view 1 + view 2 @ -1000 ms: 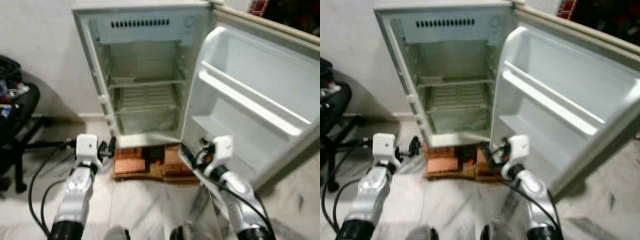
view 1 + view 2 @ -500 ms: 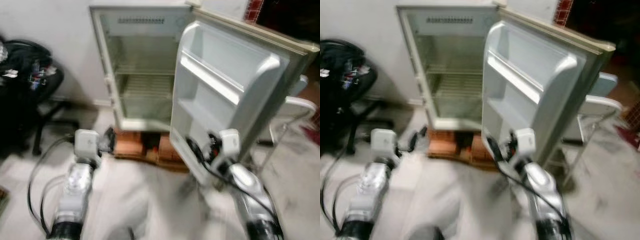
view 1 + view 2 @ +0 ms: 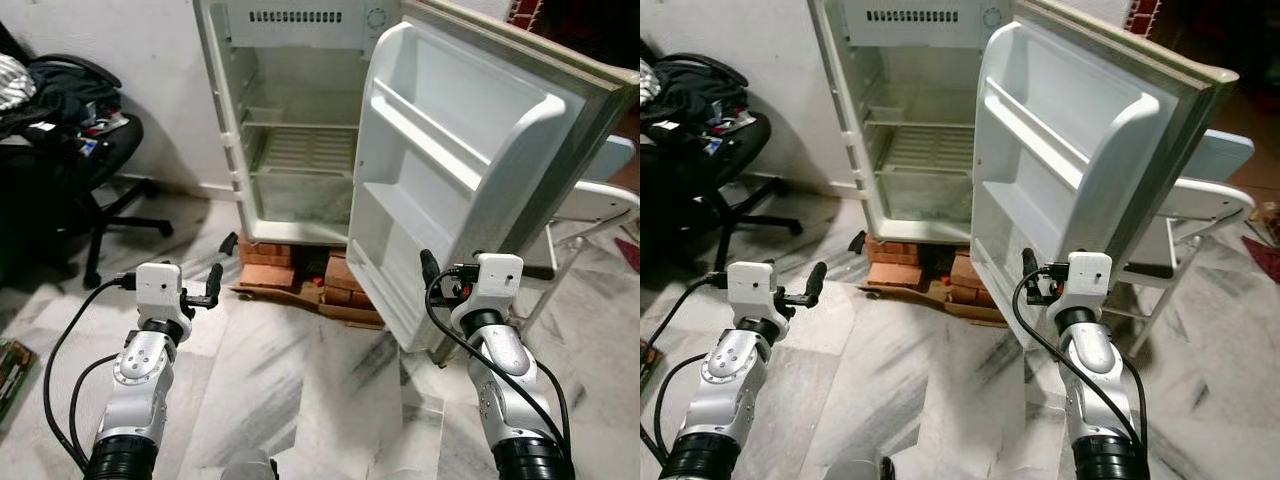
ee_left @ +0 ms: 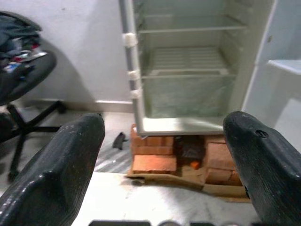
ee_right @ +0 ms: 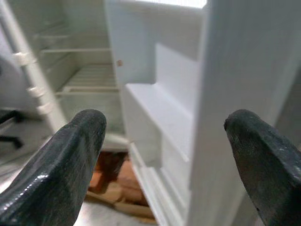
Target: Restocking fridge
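While standing before the fridge (image 3: pixel 300 120), holding nothing in either tool. Left tool (image 3: pixel 212 284): spread wide, fingers (image 4: pixel 70 155) well apart, nothing between them. Right tool (image 3: pixel 426 270): spread just as wide, also without any load.

Fridge straight ahead of the left tool and well apart from it, raised on bricks (image 3: pixel 265 272) with a sheet of cardboard (image 3: pixel 300 298) beneath. Wire shelf (image 4: pixel 183 61) inside looks bare. Door (image 3: pixel 450 170) swung fully open, its lower corner just beside the right tool, its inner racks directly in front of that tool. Office chair (image 3: pixel 90 150) with clothes on it far off to the outer side of the left tool; a white chair (image 3: pixel 600 200) behind the door, beyond the right tool.

By judgement, very early in the restocking: no goods in hand yet, so fetching something probably comes first.

Possible trouble from here:
- Knocking the door with the right tool or its wrist on any turn, because of so little room there; could push the door back into the white chair.
- Catching the black cable (image 3: pixel 440 320) near the right tool on the door's bottom edge.
- Rocking the fridge on its bricks by a hard push, since such a base seems not very stable.
- Stepping on the cardboard edge and slipping on the smooth marble floor (image 3: pixel 300 380).
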You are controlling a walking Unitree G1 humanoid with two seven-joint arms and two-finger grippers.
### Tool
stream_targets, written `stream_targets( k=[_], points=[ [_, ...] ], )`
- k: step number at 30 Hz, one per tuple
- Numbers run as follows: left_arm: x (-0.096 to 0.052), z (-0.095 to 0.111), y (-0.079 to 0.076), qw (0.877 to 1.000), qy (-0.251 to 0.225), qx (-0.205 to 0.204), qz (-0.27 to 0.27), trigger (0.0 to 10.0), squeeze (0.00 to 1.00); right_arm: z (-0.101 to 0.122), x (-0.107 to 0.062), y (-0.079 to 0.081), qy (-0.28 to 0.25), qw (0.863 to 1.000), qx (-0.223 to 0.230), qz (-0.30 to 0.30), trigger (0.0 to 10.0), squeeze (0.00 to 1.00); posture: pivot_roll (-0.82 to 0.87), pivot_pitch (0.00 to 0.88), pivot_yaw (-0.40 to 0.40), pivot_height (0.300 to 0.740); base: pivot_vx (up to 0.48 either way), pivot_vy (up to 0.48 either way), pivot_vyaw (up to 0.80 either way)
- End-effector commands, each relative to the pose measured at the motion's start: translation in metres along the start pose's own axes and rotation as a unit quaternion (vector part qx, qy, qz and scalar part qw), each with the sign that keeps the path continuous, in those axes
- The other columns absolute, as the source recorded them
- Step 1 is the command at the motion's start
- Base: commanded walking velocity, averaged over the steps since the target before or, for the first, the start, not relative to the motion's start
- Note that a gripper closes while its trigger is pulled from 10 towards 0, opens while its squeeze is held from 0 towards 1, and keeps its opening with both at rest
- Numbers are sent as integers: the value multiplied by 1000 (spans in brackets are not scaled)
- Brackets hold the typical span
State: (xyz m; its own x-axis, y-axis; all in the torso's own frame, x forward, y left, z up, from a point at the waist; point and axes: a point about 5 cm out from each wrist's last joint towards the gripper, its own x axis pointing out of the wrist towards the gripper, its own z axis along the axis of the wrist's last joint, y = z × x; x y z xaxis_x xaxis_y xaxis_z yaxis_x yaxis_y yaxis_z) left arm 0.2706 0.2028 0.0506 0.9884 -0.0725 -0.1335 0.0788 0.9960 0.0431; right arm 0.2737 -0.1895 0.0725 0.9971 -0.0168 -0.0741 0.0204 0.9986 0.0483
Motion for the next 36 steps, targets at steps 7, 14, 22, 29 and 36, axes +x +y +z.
stream_targets(
  k=[7, 14, 22, 29, 36],
  points=[
    [2, 2, -10, 1000, -9, 5, -16, 10000, 0, 4, 4, -6, -11, 1000, 6, -16, 10000, 0, -65, 0, 19, 740, 140, -411, 0],
    [-1, -4, -14, 1000, 3, 5, -22, 10000, 0, 2, 3, -9, -9, 1000, 8, -21, 10000, 0, -66, 0, 18, 740, 0, -480, 0],
    [-4, -7, -16, 1000, 5, -16, -22, 10000, 0, -2, 2, -5, 1, 1000, 21, 10, 10000, 0, -67, 0, 15, 740, 0, -180, 0],
    [-12, -16, -9, 999, 26, -20, 0, 10000, 0, 9, 21, 11, -7, 997, 47, 64, 10000, 0, -55, 0, 13, 740, 0, 0, 0],
    [-17, -19, -8, 999, 33, -22, 6, 10000, 0, 36, 63, 64, -25, 988, 75, 136, 10000, 0, -9, 0, 0, 740, 0, 0, 0]
  ],
)
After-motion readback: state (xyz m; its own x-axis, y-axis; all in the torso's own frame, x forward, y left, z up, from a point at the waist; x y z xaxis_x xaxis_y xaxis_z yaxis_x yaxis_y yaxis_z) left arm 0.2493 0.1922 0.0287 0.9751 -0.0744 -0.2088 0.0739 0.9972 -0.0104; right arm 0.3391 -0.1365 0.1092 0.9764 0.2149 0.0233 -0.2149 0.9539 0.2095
